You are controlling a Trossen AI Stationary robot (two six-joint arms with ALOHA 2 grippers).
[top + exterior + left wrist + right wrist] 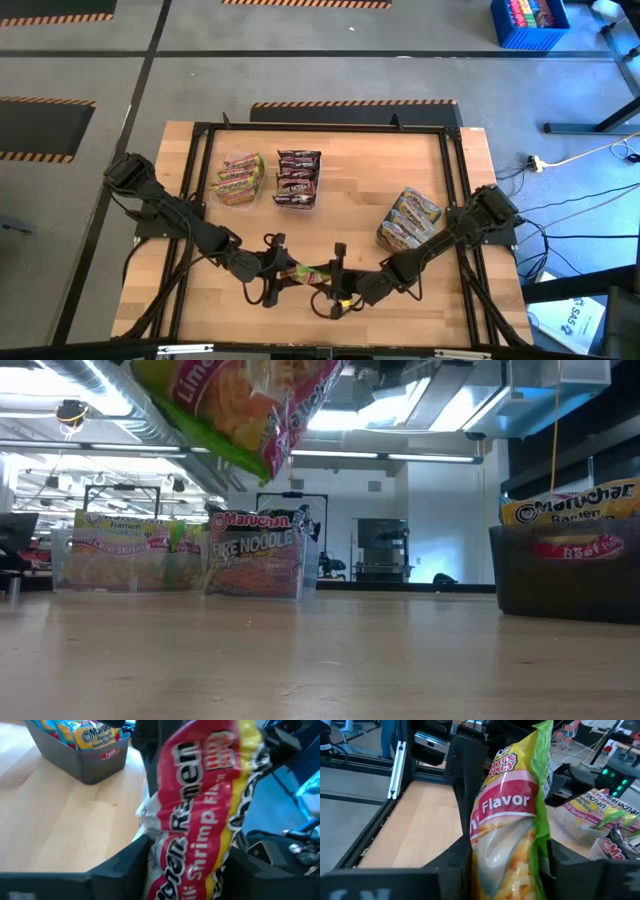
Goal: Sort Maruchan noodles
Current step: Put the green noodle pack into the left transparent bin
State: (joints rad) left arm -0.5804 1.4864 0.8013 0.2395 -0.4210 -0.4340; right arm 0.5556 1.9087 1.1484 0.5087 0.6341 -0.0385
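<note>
One Maruchan noodles packet [308, 271], yellow-green with a pink-red band, hangs above the table's near middle between my two grippers. My left gripper [283, 270] comes at it from the left and is closing on one end. My right gripper [336, 277] comes from the right and is shut on the other end. In the low view the packet [240, 410] is clear of the wood. Three bins hold more packets: yellow-green ones [237, 178], dark maroon ones [298, 178], and light blue and yellow ones [408, 220]. My left gripper is closing on the packet's left end [165, 865] with its two fingers, which lie nearly level, slanting slightly down, and point toward the table's right. The wrapper bunches and creases between them. The packet is lifted clear of the table. My right gripper pinches the packet's right end [505, 870] between its two fingers, nearly level, pointing toward the table's left. The wrapper stands narrow and bowed between them, and its far end [520, 750] reaches to the other gripper.
The three bins stand in the far half of the table: two side by side at the far left and middle, one at the right [565, 565]. A black frame [320, 128] runs round the tabletop. Bare wood [450, 300] lies near the front edge.
</note>
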